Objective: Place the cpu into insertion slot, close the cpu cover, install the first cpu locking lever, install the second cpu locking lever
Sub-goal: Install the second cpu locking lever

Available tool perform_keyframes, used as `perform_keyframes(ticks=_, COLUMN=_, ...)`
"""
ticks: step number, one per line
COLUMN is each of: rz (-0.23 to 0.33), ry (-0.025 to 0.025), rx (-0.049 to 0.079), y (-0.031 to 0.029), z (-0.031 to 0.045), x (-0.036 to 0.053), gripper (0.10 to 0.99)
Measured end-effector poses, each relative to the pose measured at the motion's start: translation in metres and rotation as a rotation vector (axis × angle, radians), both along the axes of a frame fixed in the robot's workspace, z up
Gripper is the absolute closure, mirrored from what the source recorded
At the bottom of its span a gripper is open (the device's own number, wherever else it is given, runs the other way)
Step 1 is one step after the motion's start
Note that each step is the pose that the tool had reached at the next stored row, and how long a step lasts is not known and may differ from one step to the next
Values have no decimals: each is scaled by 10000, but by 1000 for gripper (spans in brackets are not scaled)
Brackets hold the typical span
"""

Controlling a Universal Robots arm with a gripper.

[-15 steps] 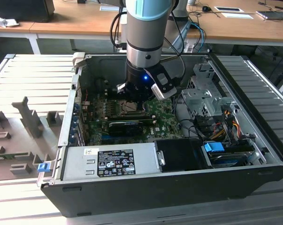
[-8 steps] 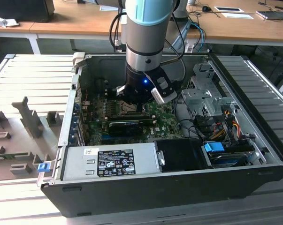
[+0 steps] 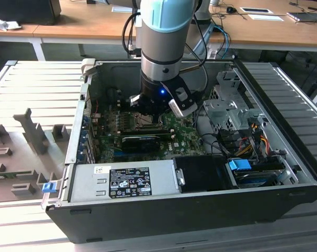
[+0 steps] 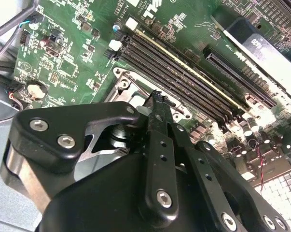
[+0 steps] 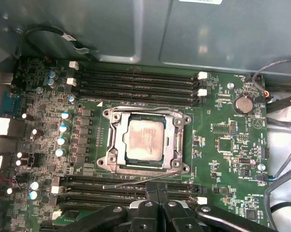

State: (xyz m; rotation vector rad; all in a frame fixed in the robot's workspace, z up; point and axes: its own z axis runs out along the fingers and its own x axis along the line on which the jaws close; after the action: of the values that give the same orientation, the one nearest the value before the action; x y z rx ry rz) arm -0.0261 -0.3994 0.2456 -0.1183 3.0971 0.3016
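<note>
The cpu point(image 5: 144, 137) lies flat in the insertion slot point(image 5: 108, 163) on the green board, its pale metal face up. The silver cpu cover point(image 5: 177, 140) is down around it, framing the chip. A thin wire locking lever point(image 5: 131, 184) runs slanted along the slot's edge nearest my gripper. My gripper point(image 5: 157, 189) sits right at that lever, its two black fingers pressed together; whether they touch the wire I cannot tell. In the second wrist view the gripper point(image 4: 157, 99) tip is at a corner of the slot. The exterior view shows the gripper point(image 3: 147, 113) low over the board inside the case.
Black memory slots point(image 5: 135, 82) run along both sides of the slot. A black card point(image 3: 142, 140) lies across the board nearby. The grey power supply point(image 3: 121, 181), drive cage point(image 3: 226, 107) and cable bundles point(image 3: 247, 139) crowd the case. A coin cell point(image 5: 242, 104) sits beside the slot.
</note>
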Motion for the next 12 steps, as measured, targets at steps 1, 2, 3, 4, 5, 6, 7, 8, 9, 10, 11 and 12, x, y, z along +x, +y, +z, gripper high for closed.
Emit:
perform_keyframes(ticks=1, rz=0, ry=0, rx=2, y=-3, z=0, x=0, gripper=980)
perform_keyframes(ticks=2, rz=0, ry=0, rx=2, y=-4, z=0, x=0, gripper=980)
perform_keyframes(ticks=3, rz=0, ry=0, rx=3, y=-8, z=0, x=-1, gripper=980)
perform_keyframes(ticks=4, rz=0, ry=0, rx=7, y=-11, z=0, x=-2, gripper=980)
perform_keyframes(ticks=5, rz=0, ry=1, rx=13, y=-14, z=0, x=-3, gripper=980)
perform_keyframes(ticks=6, rz=2, ry=1, rx=38, y=-17, z=0, x=-6, gripper=980)
perform_keyframes(ticks=7, rz=1, ry=9, rx=118, y=-20, z=0, x=-8, gripper=980)
perform_keyframes(ticks=8, rz=0, ry=21, rx=167, y=-22, z=0, x=-8, gripper=980)
perform_keyframes(ticks=9, rz=-1, ry=32, rx=205, y=-23, z=0, x=-11, gripper=980)
perform_keyframes(ticks=10, rz=1, ry=34, rx=242, y=-27, z=-2, x=-60, gripper=980)
perform_keyframes(ticks=11, rz=4, ry=33, rx=250, y=-26, z=-10, x=-128, gripper=980)
perform_keyframes(ticks=12, rz=6, ry=35, rx=245, y=-27, z=-23, x=-187, gripper=980)
